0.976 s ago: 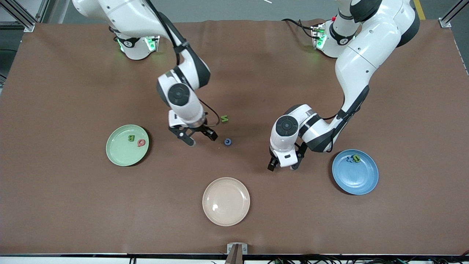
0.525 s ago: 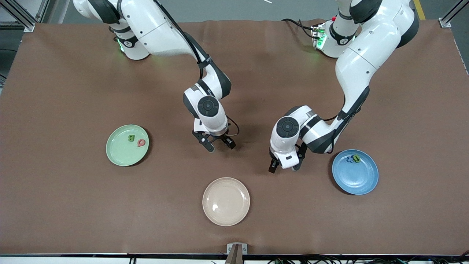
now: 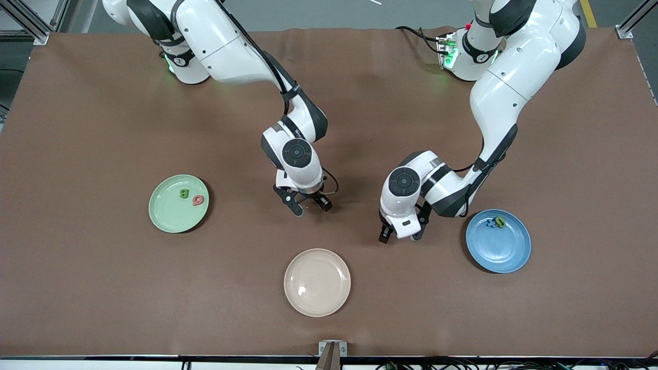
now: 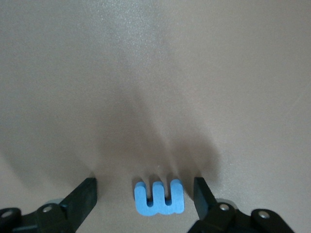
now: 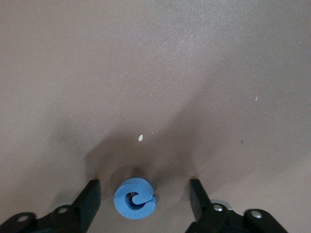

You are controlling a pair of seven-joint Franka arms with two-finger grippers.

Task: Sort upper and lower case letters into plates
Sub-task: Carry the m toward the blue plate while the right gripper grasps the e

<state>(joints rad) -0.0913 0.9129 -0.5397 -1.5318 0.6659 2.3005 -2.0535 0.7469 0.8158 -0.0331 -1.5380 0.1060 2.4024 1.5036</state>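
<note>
My right gripper (image 3: pixel 310 206) is open and low over the table, its fingers either side of a small round blue letter (image 5: pixel 134 199). My left gripper (image 3: pixel 399 238) is open and low, straddling a blue three-pronged letter (image 4: pixel 159 198). Both blue letters are hidden in the front view. The pale green plate (image 3: pixel 169 216) toward the right arm's end holds a green letter (image 3: pixel 183 193) and a red letter (image 3: pixel 198 200). The blue plate (image 3: pixel 501 252) toward the left arm's end holds a small cluster of letters (image 3: pixel 497 222).
A beige plate (image 3: pixel 317 282) lies nearer the front camera, straight in front of the right gripper. Brown cloth covers the table. The right arm's wrist hides the spot where a green letter lay.
My right gripper has moved toward the left arm's end and come down over the round blue letter, hiding it and the green letter. My left gripper has barely shifted.
</note>
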